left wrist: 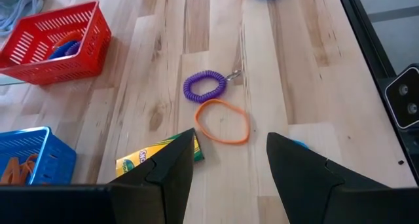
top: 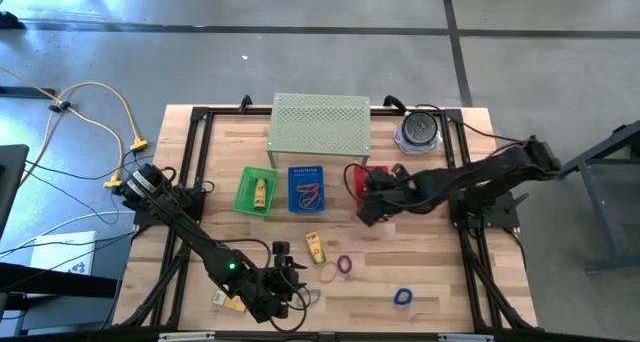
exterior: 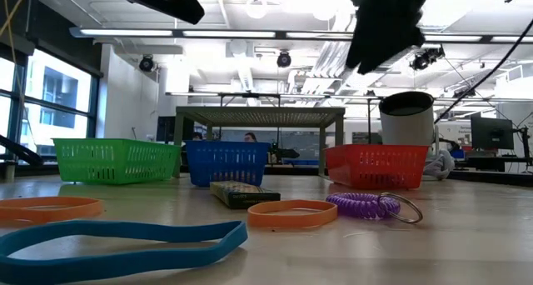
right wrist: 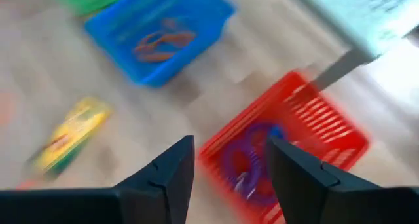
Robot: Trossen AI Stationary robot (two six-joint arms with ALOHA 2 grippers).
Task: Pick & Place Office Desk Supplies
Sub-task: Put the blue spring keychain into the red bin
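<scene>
Blue band [exterior: 117,247] sits right up front in the low view, orange band [left wrist: 222,120] and purple coil [left wrist: 204,86] touching just past it. My left gripper [left wrist: 226,168] hovers over those, fingers spread, empty. I'd guess the next step is my right gripper going to the blue coil. Right gripper [right wrist: 226,168], open and empty, is above the red basket [right wrist: 314,132].

The high view looks straight down on the whole worktop [top: 420,272]. The low view looks level across it from surface height. Each wrist view faces close down. All share the red basket [exterior: 376,166].
</scene>
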